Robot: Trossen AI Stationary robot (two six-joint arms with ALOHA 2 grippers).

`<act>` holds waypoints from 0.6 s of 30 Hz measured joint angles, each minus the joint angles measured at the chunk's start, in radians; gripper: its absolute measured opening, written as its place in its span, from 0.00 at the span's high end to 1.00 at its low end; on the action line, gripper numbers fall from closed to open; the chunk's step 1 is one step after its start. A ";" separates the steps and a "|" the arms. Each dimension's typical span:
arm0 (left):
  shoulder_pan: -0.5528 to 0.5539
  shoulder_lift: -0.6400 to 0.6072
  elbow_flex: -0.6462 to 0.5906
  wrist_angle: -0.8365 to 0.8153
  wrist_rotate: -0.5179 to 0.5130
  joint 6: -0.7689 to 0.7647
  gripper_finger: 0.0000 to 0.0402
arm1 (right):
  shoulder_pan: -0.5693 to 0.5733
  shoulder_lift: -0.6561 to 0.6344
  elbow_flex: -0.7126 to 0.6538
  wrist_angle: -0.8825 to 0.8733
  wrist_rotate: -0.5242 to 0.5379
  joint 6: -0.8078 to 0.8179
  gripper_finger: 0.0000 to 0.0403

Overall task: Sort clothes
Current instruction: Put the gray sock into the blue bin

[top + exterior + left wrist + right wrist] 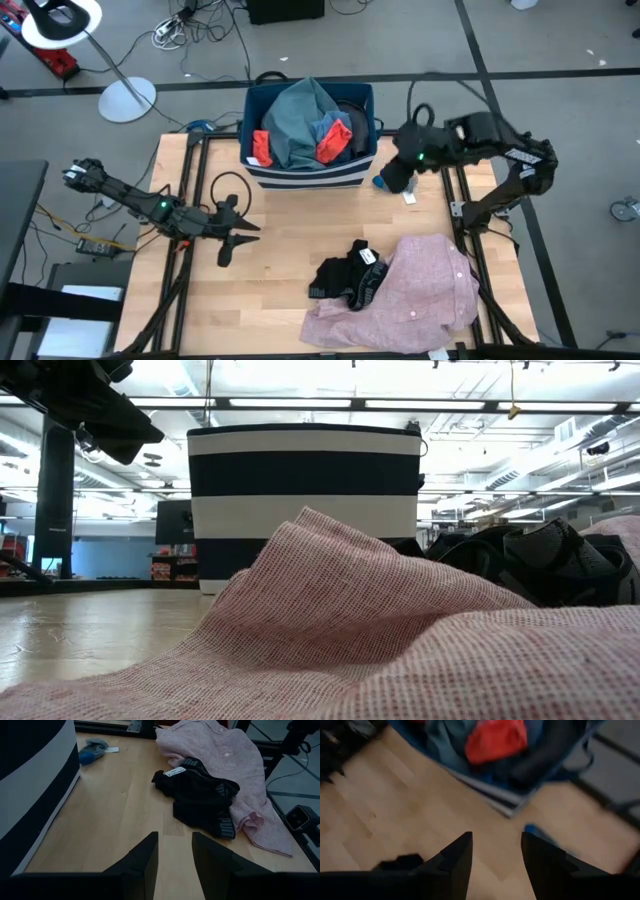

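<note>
Two garments lie well ahead of the parted, empty left gripper (238,236): a black piece (347,276) resting on the pink shirt (415,295). The right gripper (397,182), fingers also apart and empty, hangs just beside the striped bin (308,174), with a small blue piece (381,182) far below it. A low reach there could catch the bin wall. Bare table separates the arms, giving free room.

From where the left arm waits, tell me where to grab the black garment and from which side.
Grip the bunched upper fold of the black garment near its white tag, coming straight down from the bare-table side. Its other edge overlaps the pink shirt, so a grip there could snag both. The left gripper is open and nearest.
</note>
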 joint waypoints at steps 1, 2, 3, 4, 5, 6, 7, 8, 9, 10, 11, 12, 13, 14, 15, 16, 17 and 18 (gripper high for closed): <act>0.000 0.000 0.000 -0.001 0.000 0.000 0.69 | 0.015 -0.010 -0.042 0.003 0.003 0.037 0.58; 0.000 0.000 0.000 -0.002 0.000 0.000 0.69 | 0.030 -0.024 -0.091 0.002 0.004 0.074 0.58; 0.000 0.000 0.000 -0.004 0.000 0.000 0.69 | 0.045 -0.040 -0.146 0.000 0.004 0.114 0.58; 0.000 0.000 0.000 -0.005 0.000 0.000 0.69 | 0.059 -0.053 -0.200 0.003 0.004 0.159 0.58; 0.000 0.000 0.000 -0.004 0.000 0.000 0.69 | 0.073 -0.066 -0.256 0.004 0.003 0.207 0.58; 0.000 0.000 0.000 -0.006 0.000 0.000 0.69 | 0.086 -0.079 -0.316 0.005 0.002 0.253 0.58; 0.000 0.000 0.000 -0.007 0.000 0.000 0.69 | 0.098 -0.093 -0.373 0.005 0.002 0.301 0.58; 0.000 0.000 0.000 -0.006 0.000 0.000 0.69 | 0.108 -0.110 -0.432 0.008 0.002 0.348 0.58; 0.000 0.000 0.000 -0.006 0.000 0.000 0.69 | 0.115 -0.126 -0.491 0.016 0.002 0.389 0.58; 0.000 0.000 0.000 -0.005 0.000 0.000 0.69 | 0.120 -0.145 -0.549 0.029 -0.002 0.429 0.58; 0.000 0.000 0.000 -0.005 0.000 0.000 0.69 | 0.120 -0.164 -0.607 0.051 -0.013 0.459 0.58; 0.000 0.000 0.000 -0.004 0.000 0.000 0.69 | 0.115 -0.186 -0.665 0.081 -0.028 0.482 0.58; 0.000 0.000 0.000 -0.004 0.000 0.000 0.69 | 0.105 -0.207 -0.722 0.115 -0.039 0.501 0.58; 0.000 0.000 0.000 -0.004 0.000 0.000 0.69 | 0.092 -0.231 -0.776 0.148 -0.047 0.516 0.58; 0.000 0.000 0.000 -0.004 0.000 0.000 0.69 | 0.076 -0.254 -0.832 0.185 -0.051 0.529 0.58; 0.000 0.000 0.000 -0.004 0.000 0.000 0.69 | 0.058 -0.275 -0.884 0.218 -0.056 0.538 0.58; 0.000 0.000 0.000 -0.003 0.000 0.000 0.69 | 0.035 -0.294 -0.934 0.249 -0.066 0.542 0.59; 0.000 0.000 0.000 -0.003 0.000 0.000 0.69 | 0.009 -0.310 -0.983 0.276 -0.077 0.543 0.59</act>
